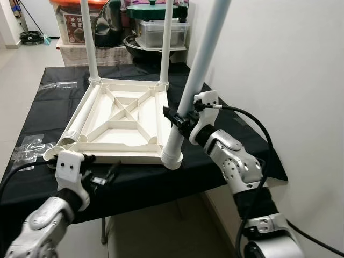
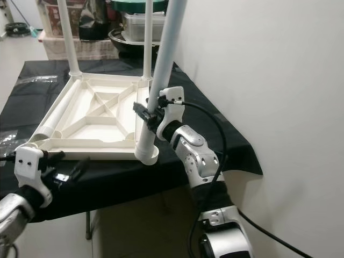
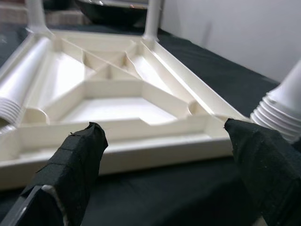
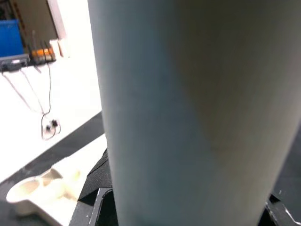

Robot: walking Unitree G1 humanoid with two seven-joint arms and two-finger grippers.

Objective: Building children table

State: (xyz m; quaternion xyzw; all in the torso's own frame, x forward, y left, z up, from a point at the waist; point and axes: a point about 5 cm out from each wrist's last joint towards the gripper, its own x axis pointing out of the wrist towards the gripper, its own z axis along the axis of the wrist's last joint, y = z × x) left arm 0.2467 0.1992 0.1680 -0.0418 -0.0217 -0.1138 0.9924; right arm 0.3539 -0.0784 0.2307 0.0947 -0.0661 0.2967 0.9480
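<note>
An upside-down white plastic table top lies on a black-covered table. Two white legs stand upright in its far corners. A third leg lies inside it along the left rim. My right gripper is shut on a fourth leg, which leans to the right; its threaded end rests at the near right corner. The right wrist view shows this leg close up. My left gripper hovers open at the table's front edge, facing the near rim.
A white wall runs close along the right side. Boxes, a dark pot and a plastic container are stacked behind the table. Clear plastic wrap lies at the near left of the black cloth.
</note>
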